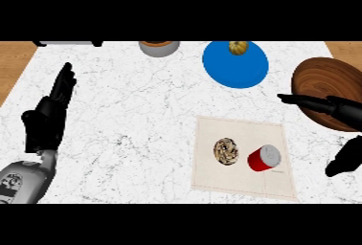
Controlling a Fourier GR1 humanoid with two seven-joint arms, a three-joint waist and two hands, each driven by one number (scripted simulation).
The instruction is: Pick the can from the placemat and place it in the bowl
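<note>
On the counter: white marble top (127,119), wooden strips showing at the far left and far right corners.
Placemat: pale beige placemat (244,179) lying near the front edge, right of the middle, a bit skewed.
Can: red can (264,158) standing upright on the placemat's right half, silver lid facing up-ish. Nothing's touching it.
Next to the can: a round patterned brown-and-cream thing (226,151) just left of it, also on the mat. Can't tell what it is, tbh.
Bowl: big wooden bowl (326,81) at the right edge, past the mat's far right corner.
Right hand: right hand (332,107) hangs over the bowl's near rim, fingers stretched out pointing left, thumb dangling lower by the right edge. Wide open, holding nothing.
Left hand: left hand (46,117) at the left edge, fingers up, open, just resting.
Far edge: blue plate (235,67) with a small yellowish-orange fruit (238,47) on its far side, and a grey pot-like thing (158,47) left of it.
</note>
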